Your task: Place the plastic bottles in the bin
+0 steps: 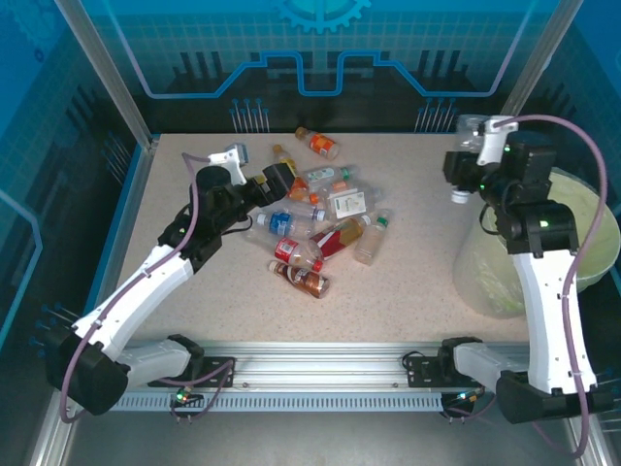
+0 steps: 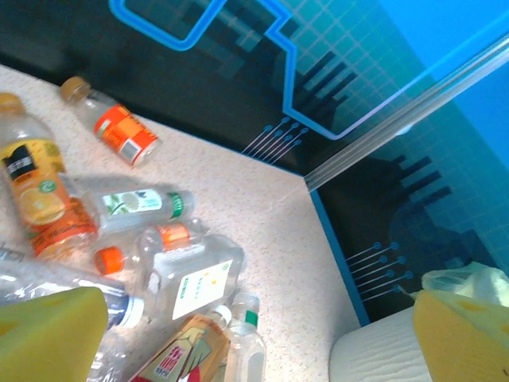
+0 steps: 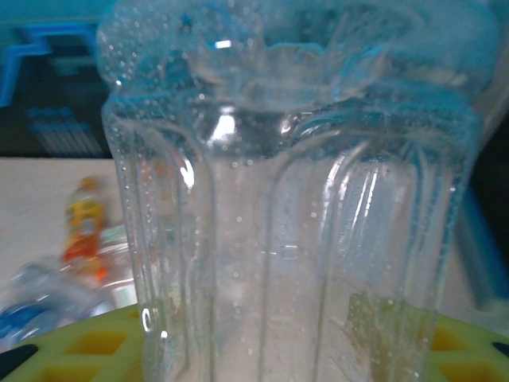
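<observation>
Several plastic bottles (image 1: pixel 320 218) lie in a heap mid-table, some with orange or red labels. My left gripper (image 1: pixel 279 181) hovers at the heap's left edge, open, with nothing between its yellow fingers (image 2: pixel 48 334). In the left wrist view, a square clear bottle (image 2: pixel 191 278) and a tea bottle (image 2: pixel 179 354) lie just ahead of the left gripper (image 2: pixel 254 350). My right gripper (image 1: pixel 464 167) is shut on a clear bottle (image 1: pixel 470 126), held high by the left rim of the bin (image 1: pixel 594 218). That ribbed clear bottle (image 3: pixel 294 223) stands between the yellow pads (image 3: pixel 75 350).
An orange-labelled bottle (image 1: pixel 320 144) lies apart near the back wall. Glass walls and aluminium posts (image 1: pixel 112 78) enclose the table on three sides. A rail (image 1: pixel 310 364) with the arm bases runs along the near edge. Bare tabletop (image 1: pixel 417 291) lies between heap and bin.
</observation>
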Robot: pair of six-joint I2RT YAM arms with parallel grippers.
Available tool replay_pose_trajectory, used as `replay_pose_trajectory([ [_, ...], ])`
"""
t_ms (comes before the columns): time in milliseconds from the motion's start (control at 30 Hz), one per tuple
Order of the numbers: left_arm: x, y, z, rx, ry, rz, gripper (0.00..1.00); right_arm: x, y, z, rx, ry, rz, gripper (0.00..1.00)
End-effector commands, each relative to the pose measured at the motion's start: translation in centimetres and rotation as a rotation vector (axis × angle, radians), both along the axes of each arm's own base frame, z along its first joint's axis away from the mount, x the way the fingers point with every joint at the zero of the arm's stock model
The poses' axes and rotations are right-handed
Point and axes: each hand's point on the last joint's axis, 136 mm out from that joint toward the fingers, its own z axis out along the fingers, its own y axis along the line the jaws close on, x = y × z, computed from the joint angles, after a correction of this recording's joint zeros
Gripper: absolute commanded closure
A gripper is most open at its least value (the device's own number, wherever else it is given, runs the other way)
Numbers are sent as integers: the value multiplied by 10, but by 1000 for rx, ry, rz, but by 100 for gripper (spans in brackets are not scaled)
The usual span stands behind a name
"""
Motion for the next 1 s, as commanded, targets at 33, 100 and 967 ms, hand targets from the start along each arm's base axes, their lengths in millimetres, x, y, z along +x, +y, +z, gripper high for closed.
replay_pose_trajectory([
  [33, 3, 6, -20, 6, 76, 33, 1, -31, -58, 15, -48, -21, -246, 59],
  [100, 4, 0, -23, 2, 82, 0, 1, -45, -88, 12, -80, -1, -389, 59],
  [967, -9, 34, -112, 96, 440, 118, 1, -61, -188, -131, 57, 383, -788, 40],
])
